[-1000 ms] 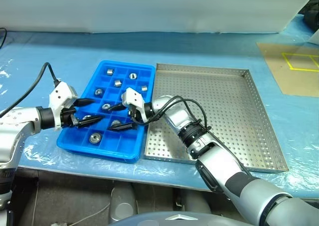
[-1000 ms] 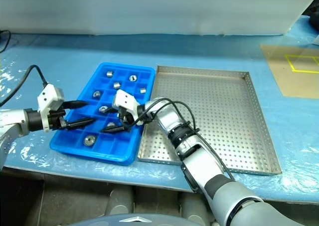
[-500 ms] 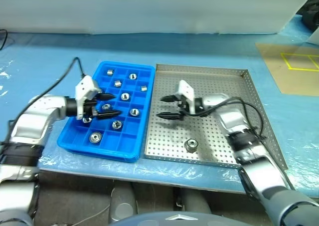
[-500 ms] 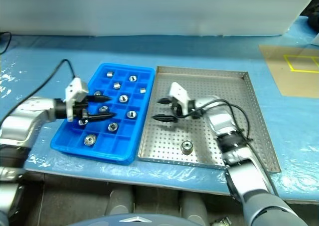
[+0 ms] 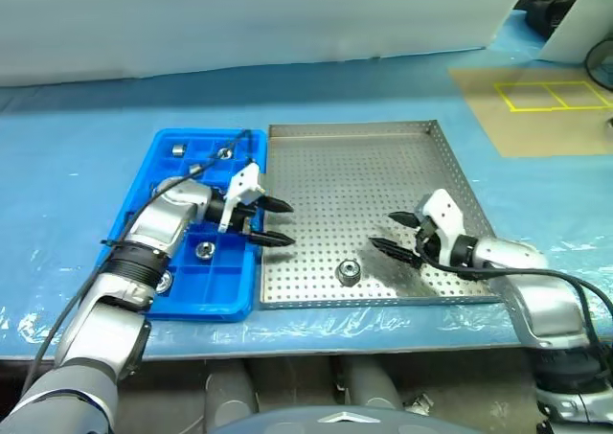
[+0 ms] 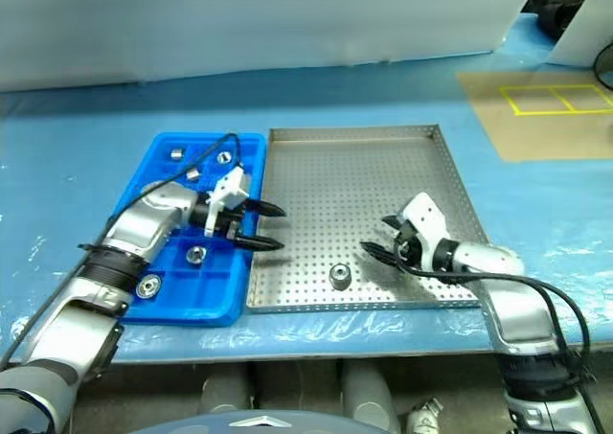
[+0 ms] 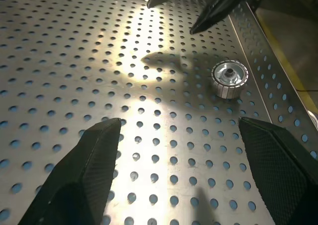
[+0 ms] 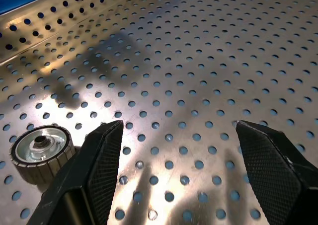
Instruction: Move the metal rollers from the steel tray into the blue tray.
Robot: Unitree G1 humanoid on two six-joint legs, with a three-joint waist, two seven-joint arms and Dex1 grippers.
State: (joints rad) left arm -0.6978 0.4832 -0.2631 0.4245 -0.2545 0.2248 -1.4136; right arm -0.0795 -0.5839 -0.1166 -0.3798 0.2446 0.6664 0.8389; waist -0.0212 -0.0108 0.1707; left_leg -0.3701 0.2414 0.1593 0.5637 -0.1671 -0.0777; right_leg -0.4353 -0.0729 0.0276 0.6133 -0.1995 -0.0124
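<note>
Nearly done: left eye view is showing one of the metal rollers (image 5: 348, 271) sitting lower centre in the steel tray (image 5: 421, 137), others resting in the blue tray (image 5: 148, 171) at left. Left gripper (image 5: 278, 221) and right gripper (image 5: 394, 234) are both hanging spread, empty. Left wrist view is showing that roller upper right; right wrist view, lower left.

Steel tray (image 5: 354, 180) floor bare; lone roller (image 5: 348, 271) between both hands.

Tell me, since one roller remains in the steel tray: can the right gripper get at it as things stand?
Probably yes. The right gripper is open, and bare steel tray lies between it and the roller. The left gripper stands off to the other side.
</note>
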